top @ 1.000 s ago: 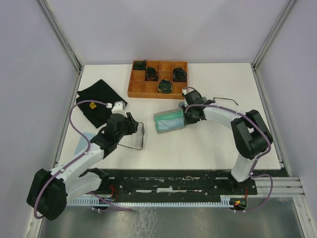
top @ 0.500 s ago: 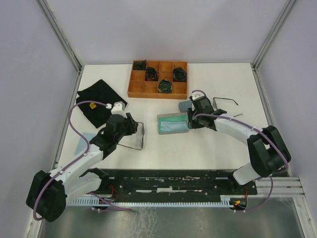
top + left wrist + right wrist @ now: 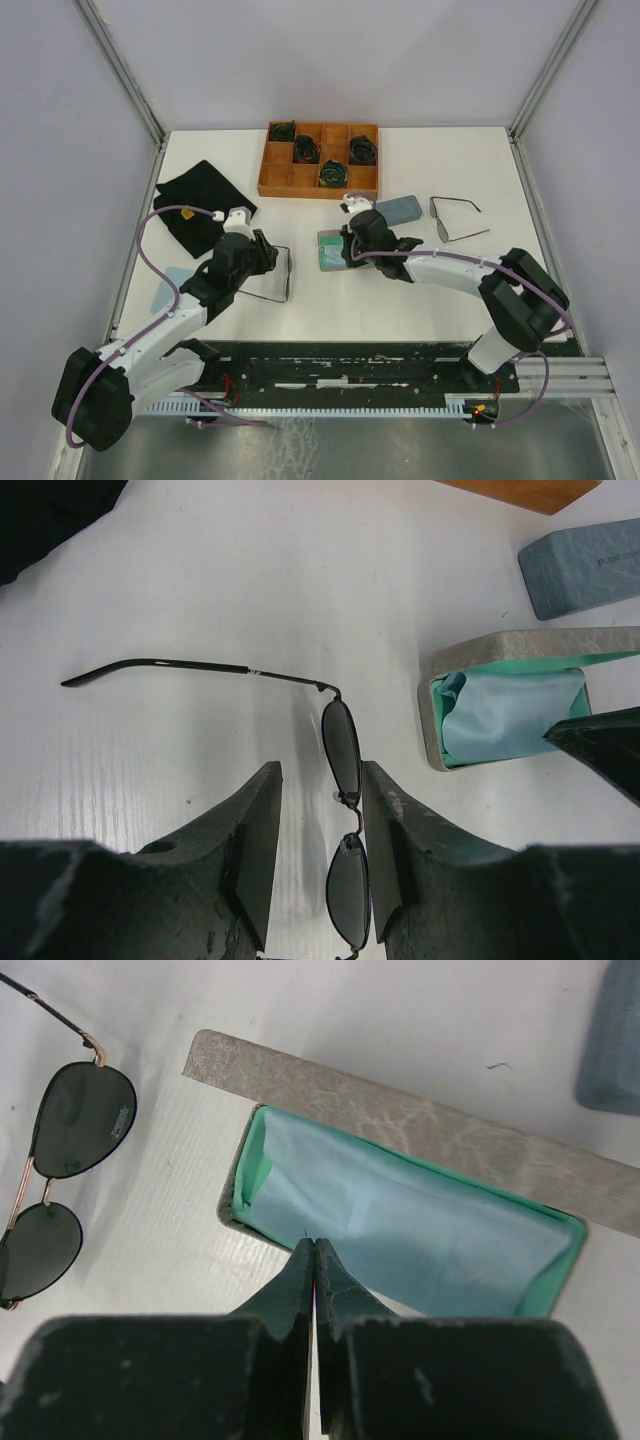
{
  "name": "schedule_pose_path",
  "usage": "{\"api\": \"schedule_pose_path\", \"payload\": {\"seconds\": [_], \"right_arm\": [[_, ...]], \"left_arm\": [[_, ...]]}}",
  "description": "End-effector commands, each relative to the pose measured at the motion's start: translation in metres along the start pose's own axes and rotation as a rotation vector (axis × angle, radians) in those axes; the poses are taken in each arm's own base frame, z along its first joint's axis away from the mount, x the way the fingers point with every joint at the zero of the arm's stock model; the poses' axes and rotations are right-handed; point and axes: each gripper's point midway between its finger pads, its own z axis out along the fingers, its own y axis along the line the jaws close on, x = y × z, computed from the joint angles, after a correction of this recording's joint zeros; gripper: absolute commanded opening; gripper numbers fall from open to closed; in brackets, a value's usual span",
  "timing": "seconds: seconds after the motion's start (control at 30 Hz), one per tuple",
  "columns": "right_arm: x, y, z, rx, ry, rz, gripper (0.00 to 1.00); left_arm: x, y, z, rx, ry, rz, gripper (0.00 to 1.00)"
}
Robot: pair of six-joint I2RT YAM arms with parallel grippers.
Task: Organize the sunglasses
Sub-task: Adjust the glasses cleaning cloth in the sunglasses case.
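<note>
Left gripper [image 3: 320, 772]: jaws part-way apart, hovering above and beside one pair of sunglasses [image 3: 342, 750] on the white table [image 3: 200, 570]; bare table shows between the left finger and the frame, so I judge nothing is clamped yet; one temple arm [image 3: 190, 666] sticks out sideways, unfolded. Right gripper [image 3: 314, 1246]: jaws pressed together, tip at the near rim of the open case [image 3: 400, 1100], by its teal cloth [image 3: 420, 1230]; whether it pinches the cloth I cannot tell. Second pair [image 3: 455, 215]: lying well to the right, beyond the closed blue-grey case [image 3: 397, 208]. To do this step well I would close the left jaws on the bridge rather than on a lens; lift only just clear; turn the frame lengthwise to the case mouth; mind the splayed arm, which could catch the rim; have the right tip steady the case from outside the opening.
</note>
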Motion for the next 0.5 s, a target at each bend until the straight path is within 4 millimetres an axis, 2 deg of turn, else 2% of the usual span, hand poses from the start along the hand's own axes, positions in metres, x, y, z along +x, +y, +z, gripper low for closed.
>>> {"api": "schedule_pose_path", "payload": {"seconds": [0.0,0.2,0.47], "right_arm": [[-0.029,0.02,0.021,-0.013,-0.109,0.019,0.03],[-0.021,0.024,0.042,0.017,-0.117,0.0,0.0],[-0.022,0.022,0.058,0.038,-0.129,-0.005,0.0]], "left_arm": [[-0.007,-0.005,0.0,0.019,-0.028,-0.042,0.45],[-0.008,-0.005,-0.001,0.018,-0.031,-0.043,0.45],[-0.009,-0.004,0.0,0.015,-0.034,-0.039,0.45]]}}
